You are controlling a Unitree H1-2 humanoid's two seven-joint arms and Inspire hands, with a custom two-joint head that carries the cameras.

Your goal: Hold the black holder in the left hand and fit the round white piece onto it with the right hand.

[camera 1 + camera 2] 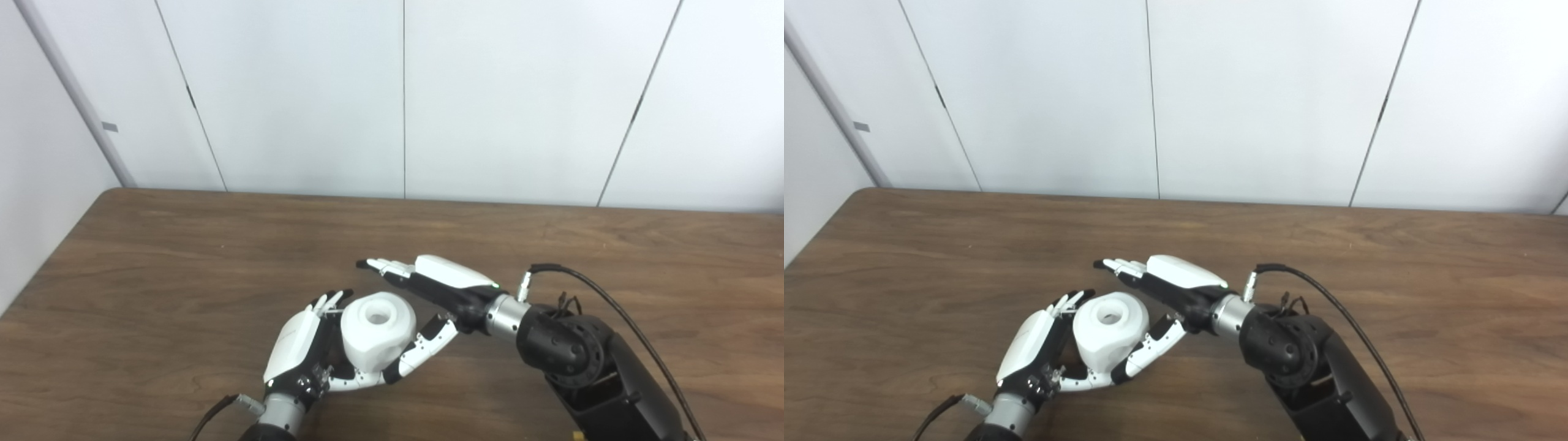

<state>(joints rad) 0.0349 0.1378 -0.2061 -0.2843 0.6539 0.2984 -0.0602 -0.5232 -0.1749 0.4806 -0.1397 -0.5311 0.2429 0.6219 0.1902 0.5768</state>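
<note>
The round white piece (376,331), a chunky ring with a hole in its top, sits in my left hand (300,343) just above the table near the front edge. The left fingers curl round its far side and the thumb lies along its near side. No black holder can be made out; anything under the white piece is hidden by the hand. My right hand (441,278) is open and flat, fingers stretched to the left, just behind and right of the white piece, holding nothing but with its thumb touching the piece's near right side.
The brown wooden table (184,257) reaches back to white wall panels. My right forearm (569,349), with a black cable (618,312) looping off it, lies over the table's front right.
</note>
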